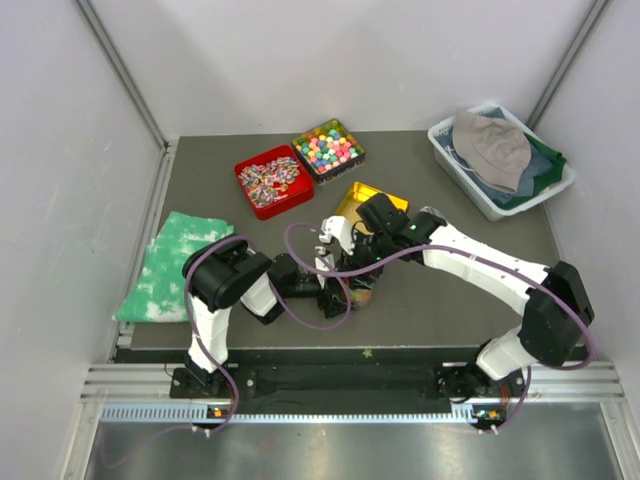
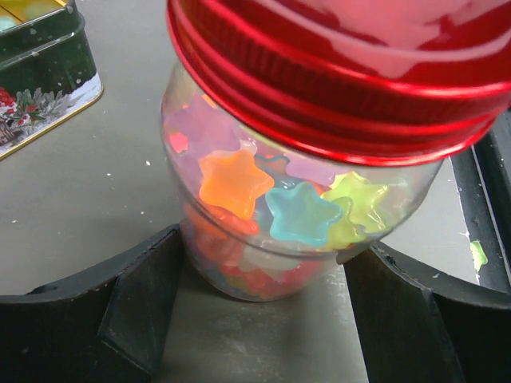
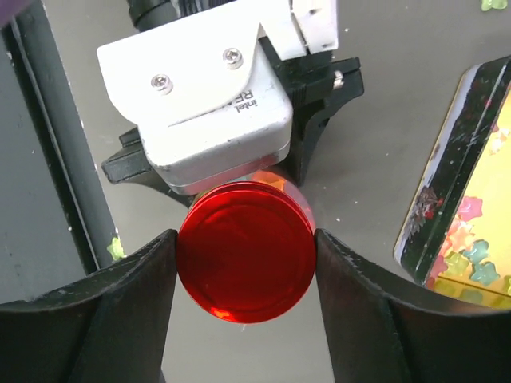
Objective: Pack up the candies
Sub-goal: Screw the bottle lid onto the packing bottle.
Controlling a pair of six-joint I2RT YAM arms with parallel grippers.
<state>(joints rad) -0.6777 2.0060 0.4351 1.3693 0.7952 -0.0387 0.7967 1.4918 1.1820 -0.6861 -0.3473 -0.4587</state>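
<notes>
A clear jar (image 2: pixel 279 215) with a red screw lid (image 3: pixel 244 251) stands on the dark table, full of the candies (image 2: pixel 231 179), glossy star-shaped jelly pieces in orange, blue, yellow and red. My left gripper (image 2: pixel 265 249) is closed round the jar's lower body, with one finger on each side. From above, my right gripper (image 3: pixel 246 239) is opening round the lid, both pads touching its rim. In the top view both grippers meet at the jar (image 1: pixel 358 295), which they mostly hide. More candies (image 3: pixel 477 243) lie in an open tin with a yellow inside (image 1: pixel 352 196).
A red tin of striped wrapped sweets (image 1: pixel 273 180) and a tin of pastel balls (image 1: pixel 327 148) stand at the back. A green cloth (image 1: pixel 175 265) lies left. A white bin (image 1: pixel 455 170) with a hat is back right. A stray green candy (image 2: pixel 477 255) lies beside the jar.
</notes>
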